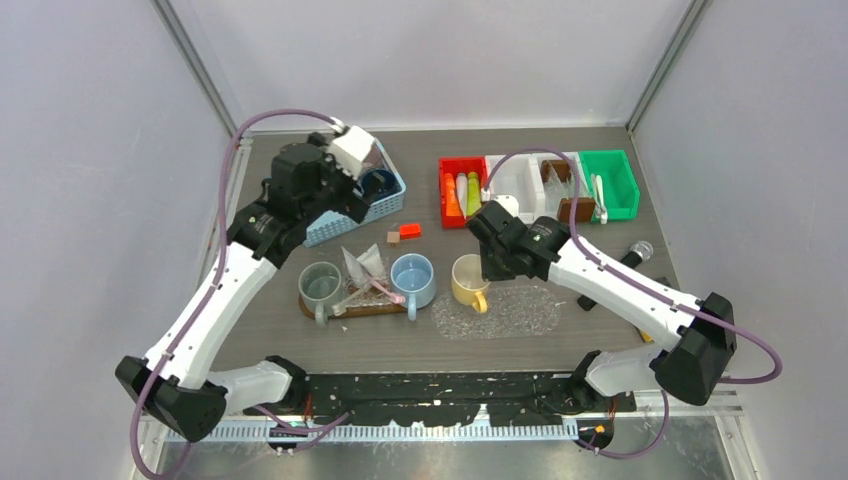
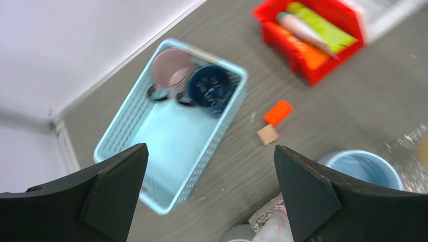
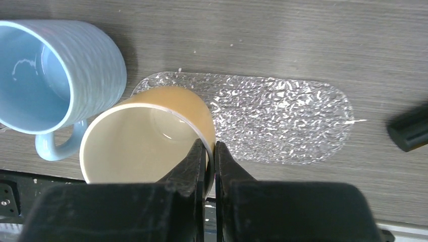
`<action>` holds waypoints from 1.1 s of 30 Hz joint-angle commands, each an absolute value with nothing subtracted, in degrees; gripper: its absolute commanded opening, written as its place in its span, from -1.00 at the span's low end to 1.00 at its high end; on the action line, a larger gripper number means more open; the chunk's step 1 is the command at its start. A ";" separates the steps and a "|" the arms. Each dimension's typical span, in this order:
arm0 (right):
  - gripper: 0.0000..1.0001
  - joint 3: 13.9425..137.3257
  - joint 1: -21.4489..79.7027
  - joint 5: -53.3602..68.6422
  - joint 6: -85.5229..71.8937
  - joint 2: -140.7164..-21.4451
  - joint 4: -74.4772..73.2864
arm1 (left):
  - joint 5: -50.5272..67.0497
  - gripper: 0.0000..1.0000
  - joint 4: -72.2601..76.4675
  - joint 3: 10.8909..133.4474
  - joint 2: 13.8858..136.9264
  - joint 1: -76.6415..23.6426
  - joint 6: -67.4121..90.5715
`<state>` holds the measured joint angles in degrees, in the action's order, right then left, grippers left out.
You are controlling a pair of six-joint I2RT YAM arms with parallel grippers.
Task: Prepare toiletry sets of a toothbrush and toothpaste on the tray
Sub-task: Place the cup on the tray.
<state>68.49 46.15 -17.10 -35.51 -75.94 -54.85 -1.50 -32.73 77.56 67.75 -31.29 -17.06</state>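
My right gripper [image 3: 211,151] is shut on the rim of the cream-yellow mug [image 3: 146,136], one finger inside and one outside, over the left end of the clear textured tray [image 3: 282,121]. Whether the mug rests on the tray I cannot tell. My left gripper [image 2: 212,186] hangs open and empty above the table beside the light blue basket [image 2: 171,136]. Toothpaste tubes [image 1: 462,192] lie in the red bin [image 1: 445,195]. A wrapped toothbrush [image 1: 365,280] lies between the grey-green mug [image 1: 320,283] and the light blue mug [image 1: 412,278], which stand on a brown tray [image 1: 375,311].
A mauve mug [image 2: 169,68] and a navy mug [image 2: 211,88] sit in the basket. An orange block [image 2: 278,112] and a brown block [image 2: 267,134] lie loose. White, brown-filled and green bins [image 1: 610,185] stand at the back right. A black object [image 1: 610,275] lies right of the clear tray.
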 commanded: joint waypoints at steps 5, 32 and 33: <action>-0.99 67.36 52.49 -21.30 -44.34 -76.64 -48.71 | -16.37 0.99 -21.32 69.56 61.93 -21.69 -1.89; -0.99 63.58 54.30 -16.25 -50.06 -83.54 -45.91 | -23.91 0.99 -12.98 61.14 57.94 -18.72 -4.48; -0.99 63.42 54.31 -16.21 -50.17 -83.60 -46.02 | -23.90 0.99 -12.95 61.05 57.97 -18.72 -4.54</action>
